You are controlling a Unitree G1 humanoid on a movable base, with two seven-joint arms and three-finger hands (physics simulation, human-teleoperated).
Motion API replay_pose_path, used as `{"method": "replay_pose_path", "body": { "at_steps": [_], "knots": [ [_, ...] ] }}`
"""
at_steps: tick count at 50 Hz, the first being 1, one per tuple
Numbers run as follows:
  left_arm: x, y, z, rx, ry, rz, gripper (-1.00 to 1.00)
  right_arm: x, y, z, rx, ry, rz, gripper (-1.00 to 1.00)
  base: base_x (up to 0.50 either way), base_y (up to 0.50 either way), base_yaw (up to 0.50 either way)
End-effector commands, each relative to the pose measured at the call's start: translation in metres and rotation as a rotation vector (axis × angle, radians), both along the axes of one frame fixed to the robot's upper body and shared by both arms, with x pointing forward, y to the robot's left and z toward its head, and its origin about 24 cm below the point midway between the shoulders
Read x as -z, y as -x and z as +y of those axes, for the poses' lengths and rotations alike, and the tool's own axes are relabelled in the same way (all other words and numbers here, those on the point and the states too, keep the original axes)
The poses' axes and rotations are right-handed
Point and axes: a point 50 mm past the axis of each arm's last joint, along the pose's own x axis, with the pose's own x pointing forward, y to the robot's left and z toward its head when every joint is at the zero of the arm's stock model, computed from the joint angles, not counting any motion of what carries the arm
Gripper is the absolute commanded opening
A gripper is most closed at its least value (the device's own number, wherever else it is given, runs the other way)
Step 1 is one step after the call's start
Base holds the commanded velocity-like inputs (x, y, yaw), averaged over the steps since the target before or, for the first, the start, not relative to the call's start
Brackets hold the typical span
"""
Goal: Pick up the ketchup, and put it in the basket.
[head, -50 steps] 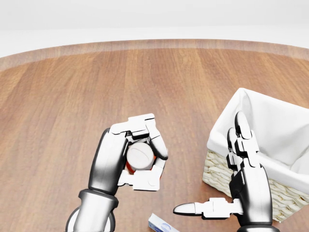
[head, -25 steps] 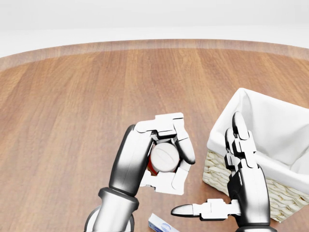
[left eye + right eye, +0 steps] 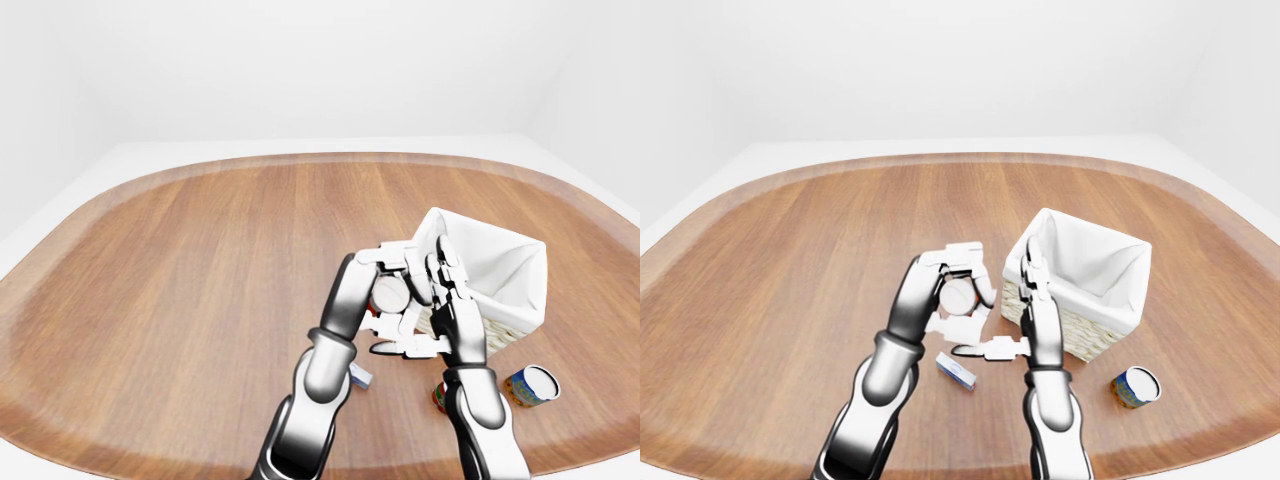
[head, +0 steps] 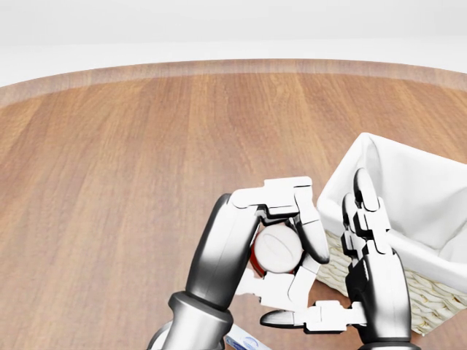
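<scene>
1. Brown wood makes up the big round table (image 3: pixel 780 260), and the walls are white.
2. Its left hand (image 4: pixel 281 233) has its fingers wrapped tight around the ketchup (image 4: pixel 276 249), up off the wood.
3. Its right hand (image 4: pixel 365 240) is spread wide and holds nothing, right beside the basket (image 3: pixel 1110 310).
4. Best way, I think: keep the squeeze firm, lift the bottle higher than the white rim, and let go only once it is over the inside.
5. Mind the right hand, which is very close.

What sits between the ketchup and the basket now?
Only the right hand, open, stands between the held ketchup and the basket, clearest in the head view.
</scene>
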Motion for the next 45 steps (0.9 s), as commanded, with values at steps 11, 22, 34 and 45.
{"method": "replay_pose_path", "body": {
  "at_steps": [11, 22, 34, 45],
  "knots": [
    [-0.003, 0.014, -0.012, 0.019, 0.059, 0.002, -0.93, -0.002, 0.002, -0.001, 0.003, -0.001, -0.007, 1.0, 0.0, 0.0, 0.0],
    [-0.001, 0.021, -0.019, 0.044, 0.058, 0.006, -0.93, -0.001, 0.001, 0.0, 0.008, 0.01, -0.007, 1.0, 0.0, 0.0, 0.0],
    [-0.004, 0.028, -0.023, 0.063, 0.075, -0.006, -0.93, -0.001, 0.002, 0.0, 0.011, 0.021, -0.013, 1.0, 0.0, 0.0, 0.0],
    [-0.009, 0.031, -0.023, 0.067, 0.086, -0.024, -0.89, 0.0, 0.004, -0.001, 0.008, 0.03, -0.025, -1.0, 0.0, 0.0, 0.0]
  ]
}}
